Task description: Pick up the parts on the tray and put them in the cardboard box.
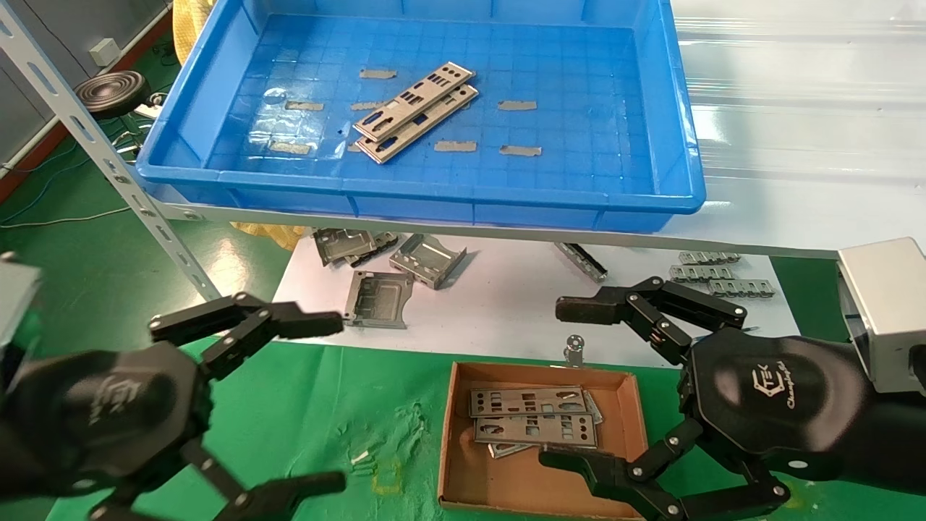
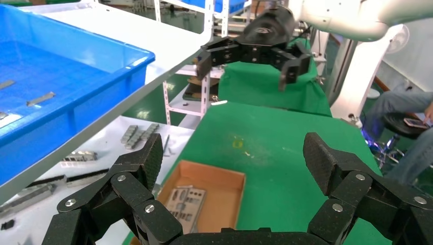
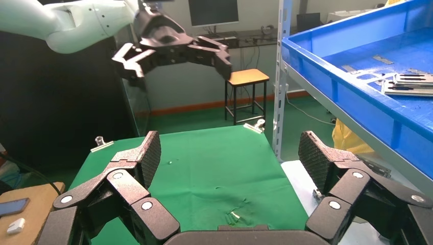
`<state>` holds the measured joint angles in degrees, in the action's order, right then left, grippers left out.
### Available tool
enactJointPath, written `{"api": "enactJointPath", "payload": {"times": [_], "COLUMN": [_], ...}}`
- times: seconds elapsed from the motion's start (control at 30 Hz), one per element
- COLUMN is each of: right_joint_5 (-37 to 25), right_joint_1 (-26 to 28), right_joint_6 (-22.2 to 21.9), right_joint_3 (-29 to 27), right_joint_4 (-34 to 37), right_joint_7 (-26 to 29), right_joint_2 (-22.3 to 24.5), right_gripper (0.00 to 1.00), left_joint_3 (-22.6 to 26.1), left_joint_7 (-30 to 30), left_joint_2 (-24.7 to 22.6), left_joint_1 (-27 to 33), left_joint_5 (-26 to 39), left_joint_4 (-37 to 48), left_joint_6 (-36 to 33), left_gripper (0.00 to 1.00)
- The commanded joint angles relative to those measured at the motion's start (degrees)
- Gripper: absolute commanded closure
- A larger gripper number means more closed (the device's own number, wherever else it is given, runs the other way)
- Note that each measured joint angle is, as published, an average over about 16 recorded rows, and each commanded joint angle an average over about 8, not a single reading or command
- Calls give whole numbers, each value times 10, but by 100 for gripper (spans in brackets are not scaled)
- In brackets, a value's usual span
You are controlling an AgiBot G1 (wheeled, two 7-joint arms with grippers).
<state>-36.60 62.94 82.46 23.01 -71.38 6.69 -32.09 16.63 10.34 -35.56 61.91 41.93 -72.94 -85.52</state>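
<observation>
Two parts [image 1: 416,112] lie stacked at a slant in the middle of the blue tray [image 1: 434,195] on the shelf. They also show in the right wrist view [image 3: 408,84]. The cardboard box [image 1: 445,434] sits on the green cloth below, with several parts [image 1: 532,416] lying flat in it; they also show in the left wrist view [image 2: 184,201]. My right gripper [image 1: 564,383] is open and empty, hovering at the box's right side. My left gripper [image 1: 322,404] is open and empty, left of the box.
Squarish folded brackets [image 1: 380,297] and toothed strips [image 1: 712,278] lie on a white board under the shelf. A slanted metal shelf upright [image 1: 108,159] stands at the left. A seated person [image 2: 408,117] is beyond the table.
</observation>
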Motion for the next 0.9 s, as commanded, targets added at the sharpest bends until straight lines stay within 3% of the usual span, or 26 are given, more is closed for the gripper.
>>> {"api": "enactJointPath", "payload": {"times": [0.03, 0.9], "right_joint_5": [0, 0], "right_joint_1": [0, 0], "right_joint_6": [0, 0], "right_joint_3": [0, 0], "right_joint_4": [0, 0], "right_joint_7": [0, 0], "right_joint_2": [0, 0], "right_gripper": [0, 0], "left_joint_3": [-12, -7], "left_joint_7": [6, 4], "left_joint_2": [10, 6], "left_joint_1": [-6, -4], "left_joint_5": [-2, -1], "left_joint_4": [-12, -7], "left_joint_6": [-4, -2], "left_gripper": [0, 0]}}
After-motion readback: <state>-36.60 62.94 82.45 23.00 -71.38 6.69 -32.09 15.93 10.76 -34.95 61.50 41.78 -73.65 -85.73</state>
